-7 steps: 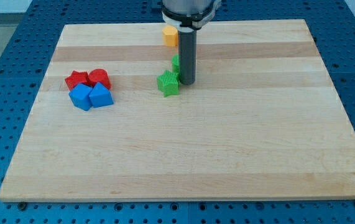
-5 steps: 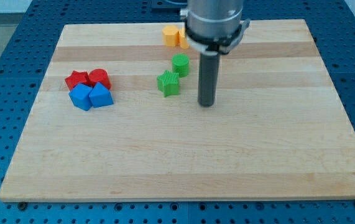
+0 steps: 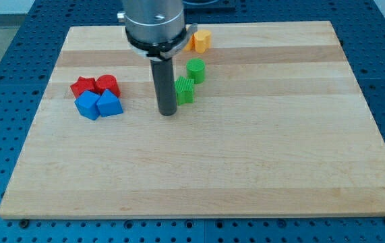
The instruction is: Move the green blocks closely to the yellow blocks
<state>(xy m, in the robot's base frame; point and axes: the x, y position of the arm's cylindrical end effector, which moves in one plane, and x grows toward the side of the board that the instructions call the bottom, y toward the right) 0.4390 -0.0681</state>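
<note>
My tip (image 3: 168, 113) rests on the board just left of and slightly below the green star block (image 3: 185, 90), close to it or touching. A green cylinder block (image 3: 195, 70) stands just above and right of the star. A yellow block (image 3: 201, 40) sits near the view's top edge, above the green cylinder; a second yellow block beside it is mostly hidden behind the arm. The rod hides the left edge of the green star.
Two red blocks (image 3: 95, 86) and two blue blocks (image 3: 98, 104) sit clustered at the view's left. The wooden board (image 3: 246, 169) lies on a blue perforated table.
My tip has swung from the right of the green blocks, round below them, to the left of the green star. The blocks have hardly moved.
</note>
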